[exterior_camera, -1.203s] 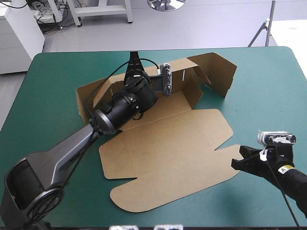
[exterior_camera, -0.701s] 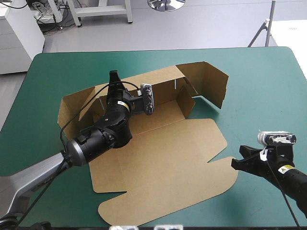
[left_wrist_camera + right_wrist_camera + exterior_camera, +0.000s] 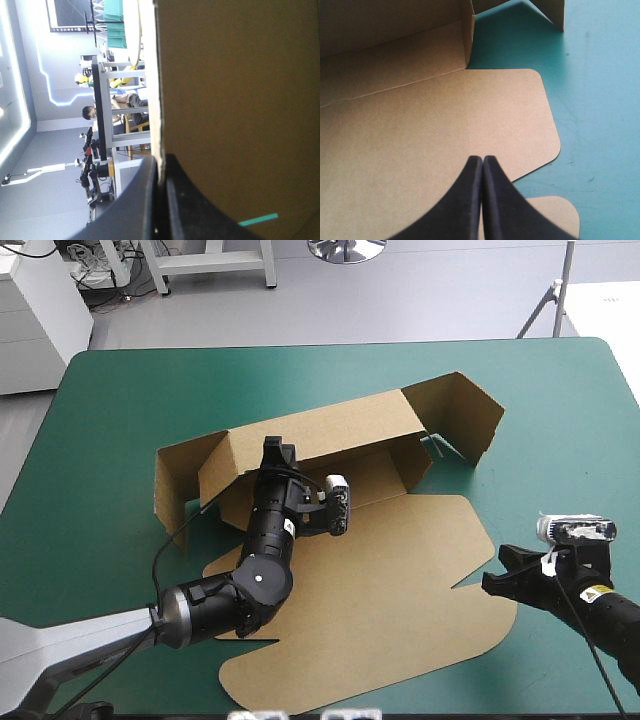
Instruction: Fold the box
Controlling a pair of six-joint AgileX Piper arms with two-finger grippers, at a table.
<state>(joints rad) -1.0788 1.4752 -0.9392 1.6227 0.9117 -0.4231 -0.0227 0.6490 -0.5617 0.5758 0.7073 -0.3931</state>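
Box (image 3: 380,570) wall in left jaws, arm (image 3: 262,575) outstretched

The box (image 3: 380,570) is plain brown board, totally matt, with a fine papery grain and soft pressed creases. Its cut edge looks paler and a bit raw where the left jaws pinch it. The bench cover (image 3: 560,420) is teal-green, matt and smooth, with a few faint scuffs. The left jaws and right jaws look like smooth black plastic with a dull sheen.
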